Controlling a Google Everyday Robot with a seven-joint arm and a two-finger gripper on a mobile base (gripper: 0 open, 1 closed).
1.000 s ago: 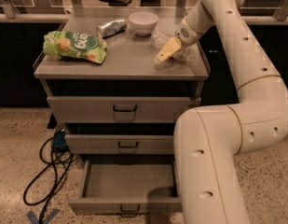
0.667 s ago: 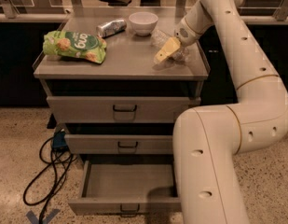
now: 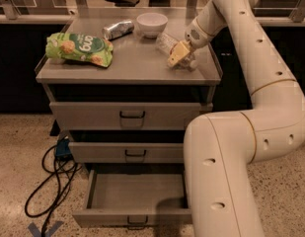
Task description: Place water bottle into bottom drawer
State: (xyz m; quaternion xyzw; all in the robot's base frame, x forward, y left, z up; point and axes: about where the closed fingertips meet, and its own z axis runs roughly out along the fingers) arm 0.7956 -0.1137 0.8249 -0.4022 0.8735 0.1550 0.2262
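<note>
Gripper (image 3: 179, 55) sits low on the right of the grey cabinet top (image 3: 137, 63), against the small clear plastic water bottle (image 3: 165, 42) lying there; whether it grips cannot be told. Grey metal bottom drawer (image 3: 126, 194) stands pulled open, flat floor showing, right end hidden by the white arm (image 3: 226, 172). Behind: white bowl (image 3: 152, 23), silver can (image 3: 117, 29). Left: green snack bag (image 3: 79, 48).
</note>
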